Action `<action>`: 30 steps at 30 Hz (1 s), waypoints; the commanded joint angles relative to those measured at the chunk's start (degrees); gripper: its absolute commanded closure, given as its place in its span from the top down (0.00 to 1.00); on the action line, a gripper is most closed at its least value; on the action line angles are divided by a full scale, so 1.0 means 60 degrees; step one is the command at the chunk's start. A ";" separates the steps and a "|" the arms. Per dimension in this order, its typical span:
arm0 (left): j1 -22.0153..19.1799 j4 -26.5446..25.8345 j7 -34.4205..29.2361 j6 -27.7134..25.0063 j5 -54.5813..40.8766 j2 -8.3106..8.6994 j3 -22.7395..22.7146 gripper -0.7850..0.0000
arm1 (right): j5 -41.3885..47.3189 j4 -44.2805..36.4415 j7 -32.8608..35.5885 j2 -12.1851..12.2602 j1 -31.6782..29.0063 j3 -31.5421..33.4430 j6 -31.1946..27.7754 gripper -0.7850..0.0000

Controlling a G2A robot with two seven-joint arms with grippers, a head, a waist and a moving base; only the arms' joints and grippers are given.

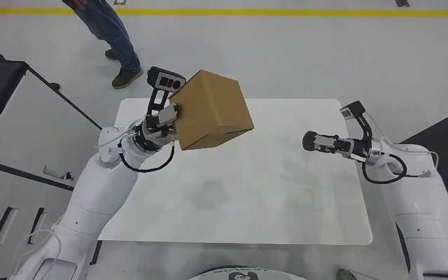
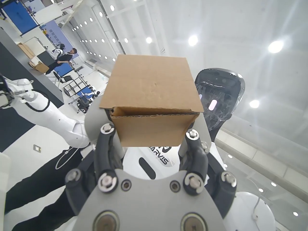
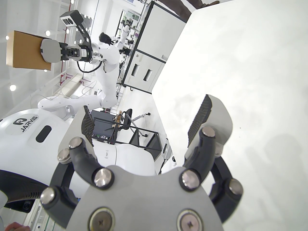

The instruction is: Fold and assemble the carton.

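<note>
The brown cardboard carton (image 1: pixel 210 108) hangs above the white desk's (image 1: pixel 280 196) far-left corner, clenched in the left pincer (image 1: pixel 170 112). The right pincer (image 1: pixel 310 141), released, hovers near the right edge, well apart.

I see the lifted box (image 1: pixel 212 110) blocking the far-left part of the table (image 1: pixel 280 199); bare surface runs from it to my right gripper (image 1: pixel 306 141).
</note>
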 commanded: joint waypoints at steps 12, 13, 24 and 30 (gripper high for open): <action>-0.0026 -0.0866 0.2828 0.5124 -0.1170 -0.0006 -0.0143 0.00 | 0.0000 0.0000 0.0000 0.0000 0.0000 0.0000 0.0000 1.00; -0.0026 -0.0866 0.2828 0.5124 -0.1170 -0.0006 -0.0143 0.00 | 0.0000 0.0000 0.0000 0.0000 0.0000 0.0000 0.0000 1.00; 0.0268 -0.0829 0.3795 0.6312 -0.2378 -0.0041 -0.0222 0.00 | 0.0000 0.0000 0.0000 0.0000 0.0000 0.0000 0.0000 1.00; 0.0452 -0.0829 0.5200 0.8145 -0.3773 -0.0027 -0.0508 0.00 | 0.0000 0.0000 0.0000 0.0000 0.0000 0.0000 0.0000 1.00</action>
